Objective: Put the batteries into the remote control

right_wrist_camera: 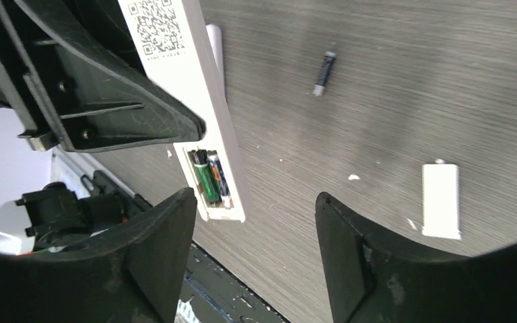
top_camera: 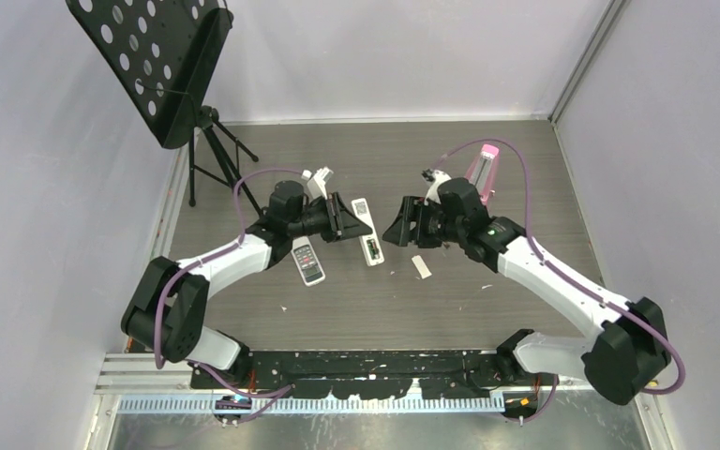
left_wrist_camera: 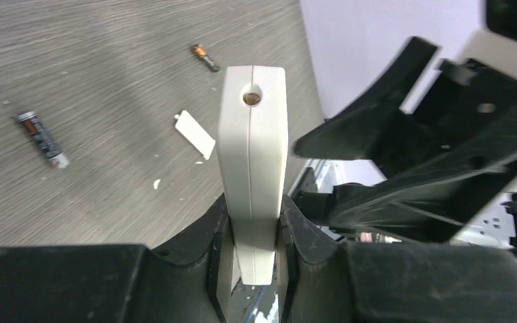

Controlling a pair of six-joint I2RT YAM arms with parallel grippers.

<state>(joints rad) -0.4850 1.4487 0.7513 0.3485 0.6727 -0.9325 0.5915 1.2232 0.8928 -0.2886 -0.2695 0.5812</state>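
Observation:
My left gripper (top_camera: pixel 345 217) (left_wrist_camera: pixel 252 235) is shut on a long slim white remote (top_camera: pixel 367 234) (left_wrist_camera: pixel 252 148) and holds it above the table. Its back faces up, with a QR label and an open compartment holding two batteries (right_wrist_camera: pixel 210 178). The remote control (top_camera: pixel 307 261), shorter with a dark button panel, lies face up on the table under the left arm. My right gripper (top_camera: pixel 398 230) (right_wrist_camera: pixel 254 198) stands open just right of the held remote's compartment end, with nothing between its fingers. Loose batteries (left_wrist_camera: pixel 42 139) (left_wrist_camera: pixel 205 58) (right_wrist_camera: pixel 323 73) lie on the table.
A white battery cover (top_camera: pixel 421 266) (left_wrist_camera: pixel 194 134) (right_wrist_camera: pixel 440 200) lies on the table below the right gripper. A black music stand (top_camera: pixel 159 66) is at the back left. A pink and white object (top_camera: pixel 485 173) stands behind the right arm.

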